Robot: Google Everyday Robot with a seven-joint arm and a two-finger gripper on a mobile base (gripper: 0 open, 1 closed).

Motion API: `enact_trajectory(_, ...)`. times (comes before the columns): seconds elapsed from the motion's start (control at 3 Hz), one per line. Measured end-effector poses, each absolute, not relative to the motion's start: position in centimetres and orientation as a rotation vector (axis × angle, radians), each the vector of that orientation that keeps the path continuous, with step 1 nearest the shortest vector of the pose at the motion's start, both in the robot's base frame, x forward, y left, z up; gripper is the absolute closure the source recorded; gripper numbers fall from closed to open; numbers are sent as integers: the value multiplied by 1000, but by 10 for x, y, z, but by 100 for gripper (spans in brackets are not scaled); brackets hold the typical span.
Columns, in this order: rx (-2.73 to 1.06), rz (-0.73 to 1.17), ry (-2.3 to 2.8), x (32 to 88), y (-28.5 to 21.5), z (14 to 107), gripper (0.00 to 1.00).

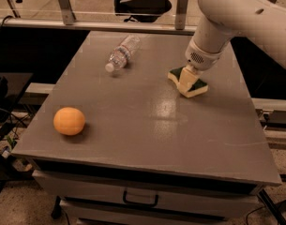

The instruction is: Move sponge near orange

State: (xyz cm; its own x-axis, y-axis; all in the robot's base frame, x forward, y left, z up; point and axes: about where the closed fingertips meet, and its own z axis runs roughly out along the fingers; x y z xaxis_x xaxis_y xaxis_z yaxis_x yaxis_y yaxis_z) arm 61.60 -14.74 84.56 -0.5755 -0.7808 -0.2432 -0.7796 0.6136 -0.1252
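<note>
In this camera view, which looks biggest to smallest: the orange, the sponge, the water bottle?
1. the water bottle, longest, though farthest back.
2-3. the sponge and the orange look about alike; the tool, on the sponge at the right, hides part of it, so no ranking.
</note>
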Motion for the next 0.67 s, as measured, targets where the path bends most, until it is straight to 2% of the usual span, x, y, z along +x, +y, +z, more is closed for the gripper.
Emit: enact_trajectory(0.67, -1749, 63, 2253, 573, -51, 897, 100)
